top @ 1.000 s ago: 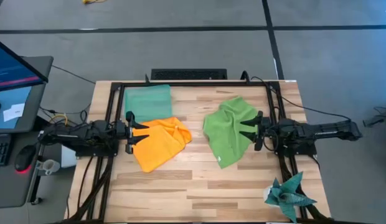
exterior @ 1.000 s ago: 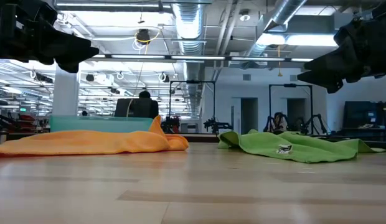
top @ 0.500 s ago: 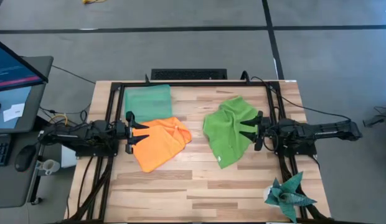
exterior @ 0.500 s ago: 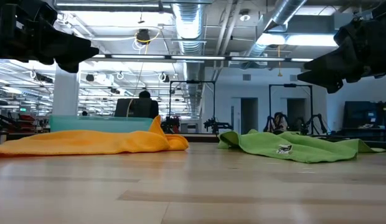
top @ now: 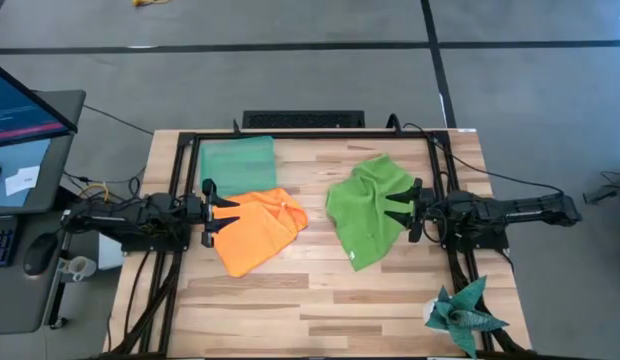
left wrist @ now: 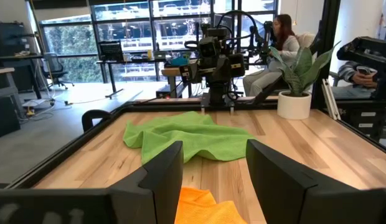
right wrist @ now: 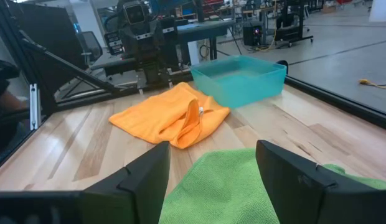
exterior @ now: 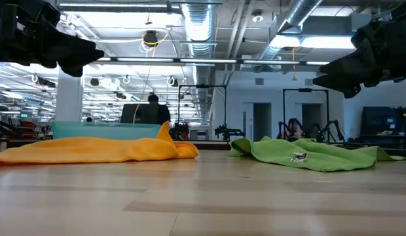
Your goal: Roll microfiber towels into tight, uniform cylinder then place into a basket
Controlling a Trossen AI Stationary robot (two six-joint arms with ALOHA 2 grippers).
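Towels lie crumpled on the table: orange (top: 255, 229) beside the basket (top: 237, 164), green (top: 368, 208) well apart; left gripper (top: 224, 212) and right gripper (top: 398, 210) hover over them, fingers spread, holding nothing

you see soft matt cloth towels (top: 255, 230), a translucent plastic basket (top: 237, 160), and a smooth light wood counter (top: 310, 290).

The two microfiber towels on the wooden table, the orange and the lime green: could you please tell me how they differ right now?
The orange microfiber towel lies by the left gripper, touching the translucent teal basket; the lime green microfiber towel lies by the right gripper, well apart from the basket. The green one shows a small white tag; the orange shows a raised fold. Both are crumpled, unrolled, and held by no fingers.
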